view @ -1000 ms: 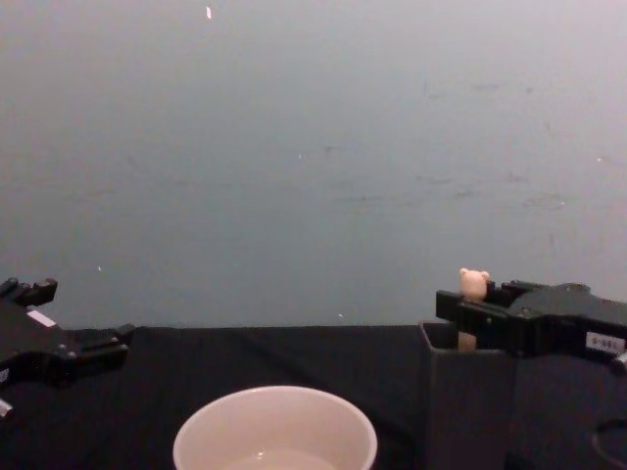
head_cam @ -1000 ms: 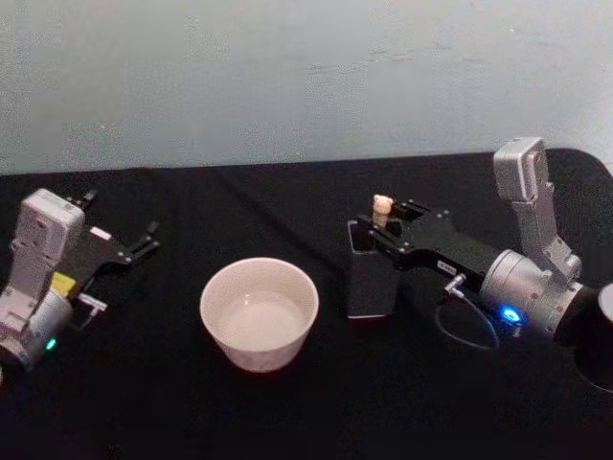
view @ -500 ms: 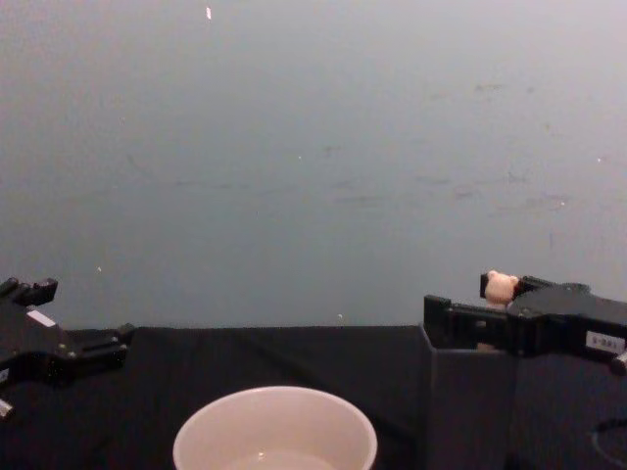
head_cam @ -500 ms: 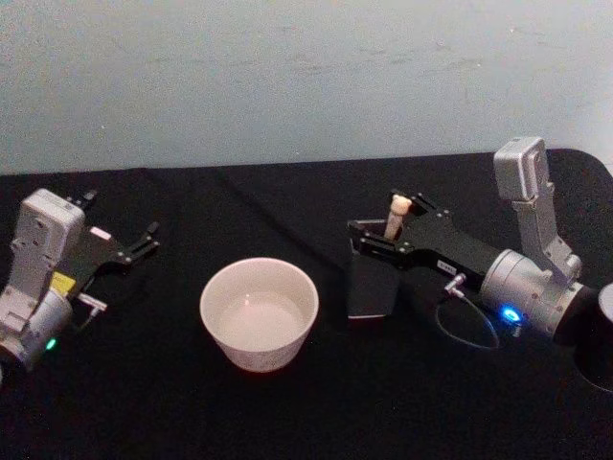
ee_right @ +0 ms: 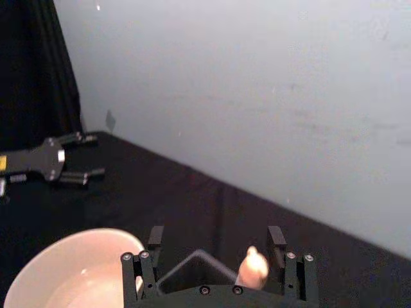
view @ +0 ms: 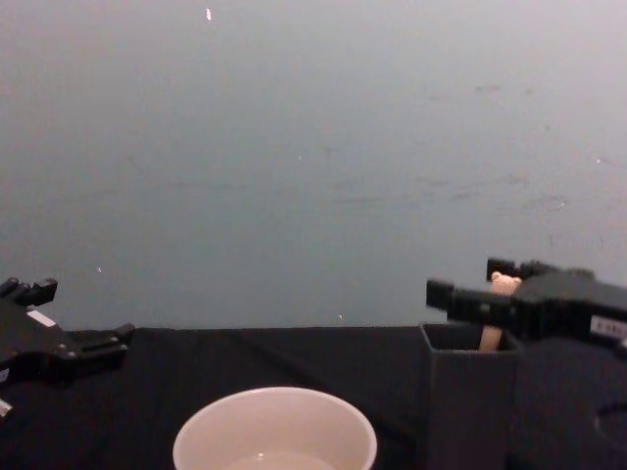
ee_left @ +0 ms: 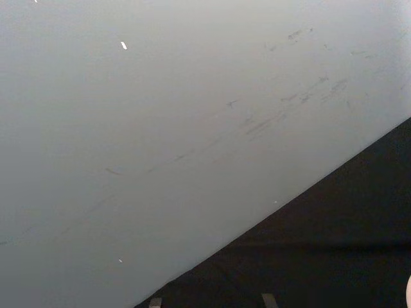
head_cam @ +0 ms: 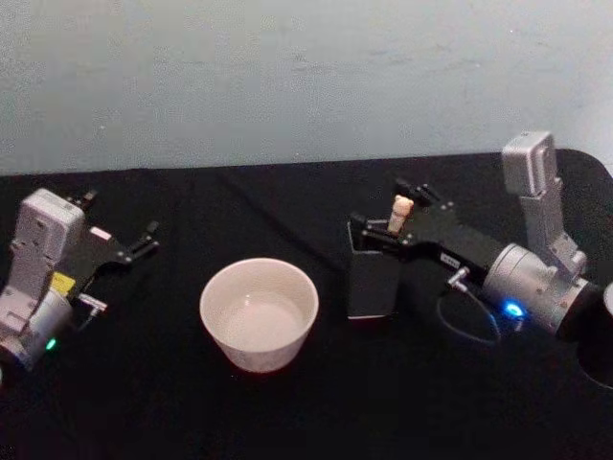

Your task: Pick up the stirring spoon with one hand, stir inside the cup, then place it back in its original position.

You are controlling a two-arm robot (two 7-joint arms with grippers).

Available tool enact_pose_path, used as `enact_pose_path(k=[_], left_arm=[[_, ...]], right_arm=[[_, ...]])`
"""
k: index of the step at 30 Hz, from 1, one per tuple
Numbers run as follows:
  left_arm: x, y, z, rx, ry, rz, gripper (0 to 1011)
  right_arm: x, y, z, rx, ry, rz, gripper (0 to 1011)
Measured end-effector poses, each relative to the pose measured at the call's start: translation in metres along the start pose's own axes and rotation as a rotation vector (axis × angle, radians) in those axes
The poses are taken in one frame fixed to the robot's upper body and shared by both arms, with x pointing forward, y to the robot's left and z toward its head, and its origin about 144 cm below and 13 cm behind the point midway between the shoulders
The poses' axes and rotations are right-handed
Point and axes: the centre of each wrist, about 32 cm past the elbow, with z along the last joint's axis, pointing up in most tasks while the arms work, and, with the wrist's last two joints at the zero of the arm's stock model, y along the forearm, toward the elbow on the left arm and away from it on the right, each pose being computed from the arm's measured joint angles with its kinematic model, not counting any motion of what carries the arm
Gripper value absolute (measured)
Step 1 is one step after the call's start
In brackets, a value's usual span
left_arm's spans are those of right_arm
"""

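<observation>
The stirring spoon [head_cam: 400, 213] stands in the dark grey holder [head_cam: 372, 287], leaning to the right, with its beige bear-head handle [view: 503, 286] sticking out of the square mouth. My right gripper [head_cam: 380, 203] hovers open just above the holder, one finger on each side of the handle [ee_right: 253, 267] without touching it. The cream-white cup [head_cam: 257, 350] sits left of the holder, a short gap between them. My left gripper [head_cam: 123, 213] rests open at the table's left side, far from both.
A black cloth [head_cam: 287, 412] covers the table; a pale wall [head_cam: 287, 77] rises behind it. A thin cable loop [head_cam: 469, 326] hangs under my right wrist, right of the holder. Open cloth lies in front of the cup and between it and my left arm.
My right gripper, shut on the upright spoon handle a second ago, has opened and risen slightly. The released spoon now leans right in the holder. My left arm has not moved.
</observation>
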Motion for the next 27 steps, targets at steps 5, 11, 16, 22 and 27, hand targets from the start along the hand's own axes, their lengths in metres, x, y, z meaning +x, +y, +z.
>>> enact_pose_path(k=[5,11,16,22,27], left_arm=[[0.000,0.000,0.000,0.000,0.000,0.000,1002],[0.000,0.000,0.000,0.000,0.000,0.000,1001],[0.000,0.000,0.000,0.000,0.000,0.000,1001],[0.000,0.000,0.000,0.000,0.000,0.000,1001],[0.000,0.000,0.000,0.000,0.000,0.000,1001]], right_arm=[[0.001,-0.003,0.011,0.084,-0.024,-0.051,1002],[0.004,-0.009,0.018,0.170,-0.047,-0.189,1002],[0.008,-0.010,0.010,0.166,-0.069,-0.363,1002],[0.009,-0.007,-0.010,0.078,-0.066,-0.457,1002],[0.006,-0.005,-0.028,0.002,-0.053,-0.476,1002]])
